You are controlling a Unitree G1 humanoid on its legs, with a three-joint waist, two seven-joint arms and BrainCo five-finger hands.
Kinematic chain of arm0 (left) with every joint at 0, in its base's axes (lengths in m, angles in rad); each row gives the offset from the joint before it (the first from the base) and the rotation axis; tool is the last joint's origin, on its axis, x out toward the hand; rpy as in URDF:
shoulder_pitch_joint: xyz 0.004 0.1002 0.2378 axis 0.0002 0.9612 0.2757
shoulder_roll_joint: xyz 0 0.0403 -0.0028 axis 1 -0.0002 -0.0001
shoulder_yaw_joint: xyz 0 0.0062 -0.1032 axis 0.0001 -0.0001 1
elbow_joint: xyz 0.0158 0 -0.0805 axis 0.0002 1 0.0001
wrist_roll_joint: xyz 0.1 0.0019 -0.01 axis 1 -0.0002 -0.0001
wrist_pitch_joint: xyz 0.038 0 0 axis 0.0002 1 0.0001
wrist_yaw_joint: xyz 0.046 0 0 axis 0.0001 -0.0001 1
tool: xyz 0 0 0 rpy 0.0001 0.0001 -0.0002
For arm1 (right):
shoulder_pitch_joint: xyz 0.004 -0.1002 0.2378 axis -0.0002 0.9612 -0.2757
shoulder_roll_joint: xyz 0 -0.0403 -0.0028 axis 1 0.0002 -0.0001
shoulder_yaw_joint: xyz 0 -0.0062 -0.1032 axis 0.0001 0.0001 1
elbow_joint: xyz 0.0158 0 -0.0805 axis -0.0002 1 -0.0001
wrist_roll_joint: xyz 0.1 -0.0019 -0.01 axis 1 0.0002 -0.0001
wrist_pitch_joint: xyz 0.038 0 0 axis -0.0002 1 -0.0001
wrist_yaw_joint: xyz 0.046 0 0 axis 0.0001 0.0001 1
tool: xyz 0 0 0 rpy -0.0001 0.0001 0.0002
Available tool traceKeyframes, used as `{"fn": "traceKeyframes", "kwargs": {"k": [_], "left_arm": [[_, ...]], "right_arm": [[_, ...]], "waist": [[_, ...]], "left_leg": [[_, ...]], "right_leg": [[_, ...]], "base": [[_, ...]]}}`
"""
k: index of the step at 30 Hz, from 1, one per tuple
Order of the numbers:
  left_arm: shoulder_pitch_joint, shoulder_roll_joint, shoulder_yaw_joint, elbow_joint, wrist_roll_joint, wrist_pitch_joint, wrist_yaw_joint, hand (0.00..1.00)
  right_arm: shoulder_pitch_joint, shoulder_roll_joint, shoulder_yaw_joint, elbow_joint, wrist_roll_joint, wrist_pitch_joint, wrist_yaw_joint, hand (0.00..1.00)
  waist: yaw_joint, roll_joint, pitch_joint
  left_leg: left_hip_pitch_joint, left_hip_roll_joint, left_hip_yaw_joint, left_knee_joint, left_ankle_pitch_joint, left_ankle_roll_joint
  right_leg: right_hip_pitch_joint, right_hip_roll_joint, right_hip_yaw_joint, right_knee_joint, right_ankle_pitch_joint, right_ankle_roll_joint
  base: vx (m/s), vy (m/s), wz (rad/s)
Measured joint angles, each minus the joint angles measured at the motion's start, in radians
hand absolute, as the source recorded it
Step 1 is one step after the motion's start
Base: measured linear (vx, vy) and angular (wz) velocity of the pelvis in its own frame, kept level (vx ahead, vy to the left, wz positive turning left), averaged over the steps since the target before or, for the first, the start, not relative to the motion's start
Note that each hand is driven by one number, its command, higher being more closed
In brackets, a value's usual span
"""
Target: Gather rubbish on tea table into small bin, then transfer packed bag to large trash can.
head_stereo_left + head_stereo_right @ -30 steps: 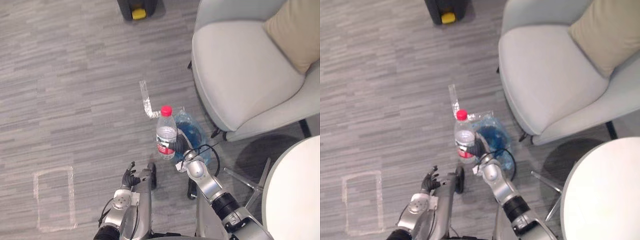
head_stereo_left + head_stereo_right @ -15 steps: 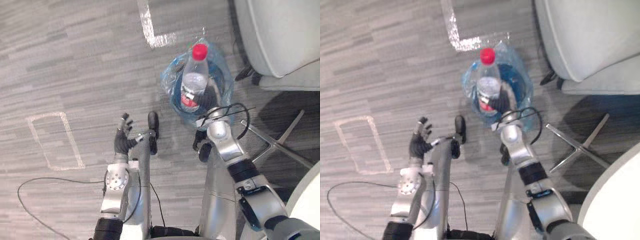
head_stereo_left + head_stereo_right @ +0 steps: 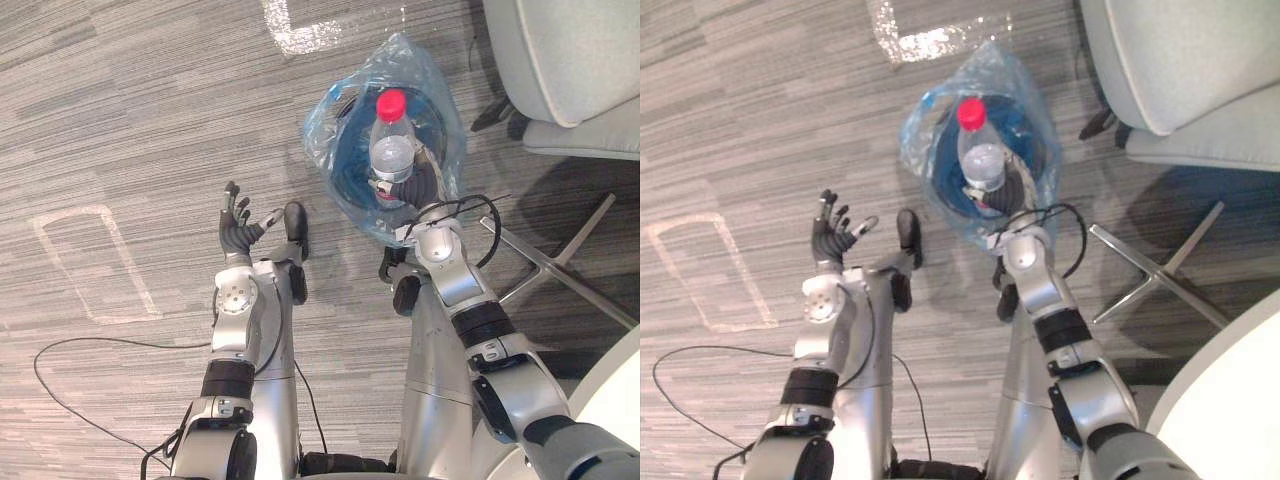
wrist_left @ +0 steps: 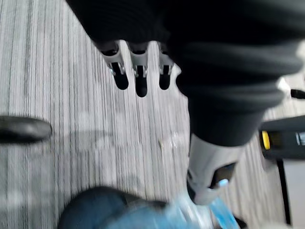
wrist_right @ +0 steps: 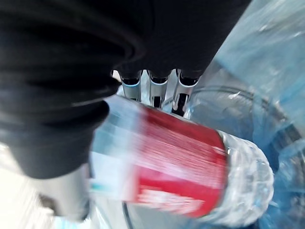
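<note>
Downward stereo, close wrists, shared bin (image 3: 338, 165)

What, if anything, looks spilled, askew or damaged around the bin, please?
Nothing stands out. The capped bottle is held cap up in the right robot hand over the blue-bagged bin; no spill shows on the floor.

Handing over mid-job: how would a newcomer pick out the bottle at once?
Find the pale grey armchair at the upper right; on the carpet beside it stands the small bin lined with a blue bag. The bottle is held at that bin's opening by the right hand: clear plastic, the only thing with a red cap and label.
</note>
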Motion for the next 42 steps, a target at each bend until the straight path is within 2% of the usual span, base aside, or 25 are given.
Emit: {"fn": "traceKeyframes", "kwargs": {"k": [6, 12, 16, 21, 28, 40, 41, 42], "left_arm": [[-0.007, 0.014, 0.003, 0.044, 0.001, -0.001, 0.003, 0.0], [-0.021, 0.024, 0.004, 0.174, 0.002, -0.005, 0.024, 0.0], [-0.025, 0.035, 0.025, 0.237, 0.002, -0.021, 0.026, 0.0], [-0.028, 0.045, 0.026, 0.301, 0.001, -0.031, 0.037, 0.0], [-0.037, 0.057, 0.021, 0.353, -0.002, -0.043, 0.042, 0.0], [-0.088, 0.069, 0.021, 0.379, -0.05, -0.071, 0.054, 0.0], [-0.089, 0.069, 0.021, 0.379, -0.051, -0.071, 0.055, 0.0], [-0.092, 0.07, 0.021, 0.378, -0.052, -0.072, 0.056, 0.0]], "right_arm": [[-0.011, 0.005, 0.001, -0.006, -0.026, 0.0, -0.013, 0.0], [0.016, -0.002, 0.024, -0.085, -0.16, -0.012, -0.033, 0.0], [0.045, -0.004, 0.068, -0.083, -0.249, -0.02, -0.034, 0.0], [0.052, -0.018, 0.121, -0.017, -0.36, -0.024, -0.023, 0.0], [0.042, -0.022, 0.193, 0.134, -0.439, -0.019, -0.015, 0.0], [-0.048, -0.022, 0.217, 0.335, -0.438, 0.026, -0.02, 0.0], [-0.048, -0.022, 0.217, 0.341, -0.438, 0.029, -0.02, 1.0], [-0.053, -0.022, 0.216, 0.356, -0.438, 0.031, -0.022, 1.0]], "waist": [[-0.007, -0.036, -0.02], [-0.016, -0.045, -0.025], [-0.017, -0.063, -0.053], [-0.017, -0.065, -0.054], [-0.015, -0.065, -0.054], [-0.014, -0.066, -0.055], [-0.014, -0.066, -0.055], [-0.014, -0.066, -0.055]], "left_leg": [[0.005, 0.014, -0.001, -0.034, 0.016, -0.002], [0.021, 0.029, 0.001, -0.053, 0.035, -0.007], [0.025, 0.037, 0.004, -0.08, 0.043, -0.002], [0.027, 0.038, 0.006, -0.086, 0.05, -0.003], [0.028, 0.037, 0.02, -0.126, 0.07, 0.003], [-0.062, 0.033, 0.016, -0.139, 0.093, -0.004], [-0.062, 0.033, 0.014, -0.139, 0.093, -0.004], [-0.065, 0.033, 0.011, -0.14, 0.093, -0.004]], "right_leg": [[-0.002, 0.014, -0.008, -0.024, 0.017, -0.019], [0.017, 0.032, -0.01, -0.059, 0.043, -0.023], [0.017, 0.044, -0.01, -0.087, 0.053, -0.018], [0.016, 0.044, -0.01, -0.09, 0.061, -0.026], [0.014, 0.044, -0.008, -0.129, 0.078, -0.013], [-0.076, 0.041, -0.015, -0.133, 0.093, -0.027], [-0.076, 0.041, -0.018, -0.133, 0.093, -0.027], [-0.077, 0.041, -0.02, -0.135, 0.091, -0.025]], "base": [[-0.03, -0.009, -0.05], [-0.01, -0.006, -0.08], [-0.02, -0.015, -0.07], [0.0, -0.003, -0.01], [0.0, 0.0, 0.0], [0.01, -0.01, 0.02], [0.01, -0.029, 0.04], [0.0, -0.025, 0.04]]}}
